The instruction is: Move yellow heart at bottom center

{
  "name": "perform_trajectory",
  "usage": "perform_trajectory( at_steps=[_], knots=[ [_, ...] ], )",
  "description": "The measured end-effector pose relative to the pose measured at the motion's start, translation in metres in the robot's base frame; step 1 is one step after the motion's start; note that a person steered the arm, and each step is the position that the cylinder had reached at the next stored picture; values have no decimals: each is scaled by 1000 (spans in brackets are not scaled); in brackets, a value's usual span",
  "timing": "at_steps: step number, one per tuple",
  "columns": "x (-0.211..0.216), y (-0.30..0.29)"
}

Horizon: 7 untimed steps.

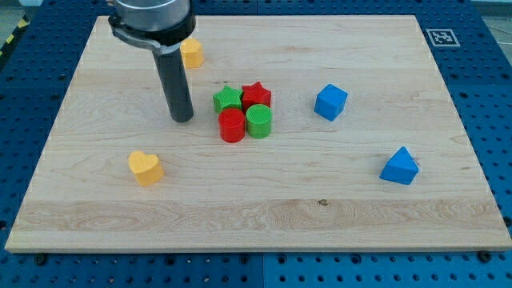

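The yellow heart (pixel 146 168) lies near the tabletop's (pixel 320 216) left edge, toward its bottom-left corner; my tip (pixel 183 118) rests well above it, apart; no pincer shows here.

My tip (pixel 183 118) stands well above-right of the yellow heart (pixel 146 168)

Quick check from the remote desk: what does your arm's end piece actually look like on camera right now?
A straight dark grey, near-black cylindrical rod with a slight sheen, smooth and unmarked, ending in my tip on the wooden board. Above it sits a wider round collar: black body with a lighter silvery-grey rim band. No cables or labels show; the upper arm is cut off by the view's top.
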<state>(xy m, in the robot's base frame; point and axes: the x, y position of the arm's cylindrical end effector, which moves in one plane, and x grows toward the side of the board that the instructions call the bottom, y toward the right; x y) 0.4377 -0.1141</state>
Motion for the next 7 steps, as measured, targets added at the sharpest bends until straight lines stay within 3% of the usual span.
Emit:
perform_trajectory(
  at_steps=[4, 7],
  knots=[
    [46, -8],
    [52, -58]
  ],
)
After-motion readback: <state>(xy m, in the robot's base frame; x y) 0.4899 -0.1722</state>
